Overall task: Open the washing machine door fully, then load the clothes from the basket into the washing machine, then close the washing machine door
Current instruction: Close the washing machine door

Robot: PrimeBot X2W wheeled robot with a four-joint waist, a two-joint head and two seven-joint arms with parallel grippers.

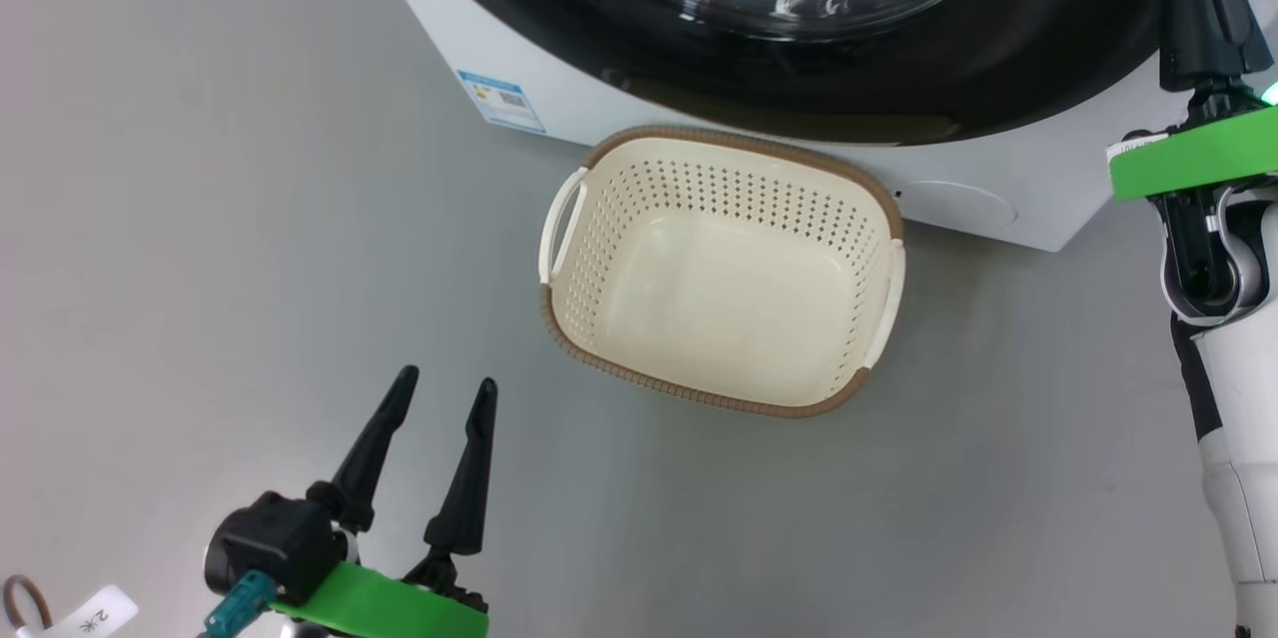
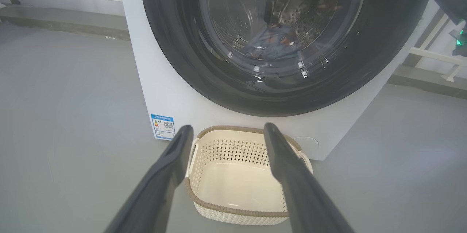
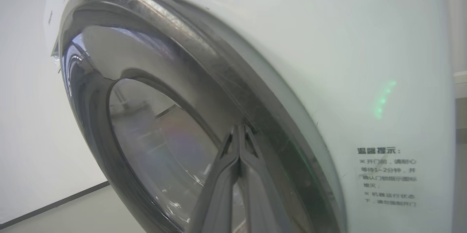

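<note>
My left gripper is held level, well above the grey floor, its two fingers spread wide with nothing between them. Just beyond it the basket stands upright, its far rim close against the foot of the washing machine; I cannot tell whether they touch. The basket holds nothing, only its bare cream bottom shows. Past its left handle, a blue label sits on the machine's lower corner, its print too small to read.

My right gripper is up at the right side of the washing machine door. Its fingers are pressed together on nothing, tips at the seam where the door's dark rim meets the white front; contact there is hard to judge. The door lies flat against the machine, and the head view cuts off its upper part. Through the glass, dimmed by reflections, the clothes lie as a bluish heap low in the steel drum, their print barely made out. A sticker beside the door carries small blurred text.
</note>
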